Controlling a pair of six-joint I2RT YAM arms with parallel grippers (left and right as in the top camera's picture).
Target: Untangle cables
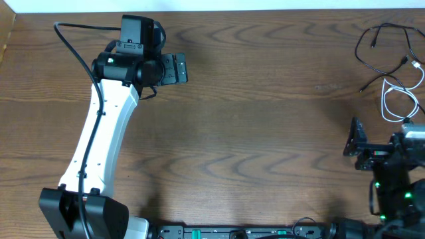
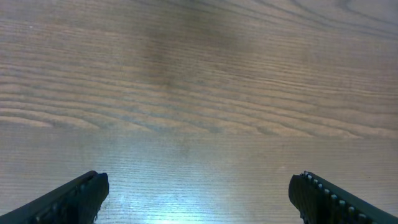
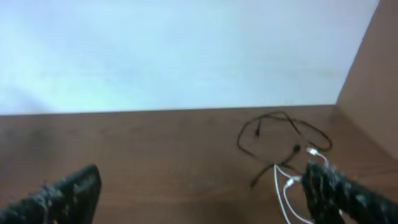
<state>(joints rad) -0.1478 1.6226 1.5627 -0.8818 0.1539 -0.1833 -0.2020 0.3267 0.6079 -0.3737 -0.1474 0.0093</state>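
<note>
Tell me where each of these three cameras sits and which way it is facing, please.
Overhead: fixed above the table, looking straight down; shows the left arm, left gripper, right arm, right gripper, black cable and white cable.
Left wrist: on the left arm, facing bare wood; its own open fingers show at the bottom corners.
Right wrist: on the right arm, looking across the table to the back wall, black cable and white cable; open fingers below.
Shared: overhead and right wrist both see the two cables.
</note>
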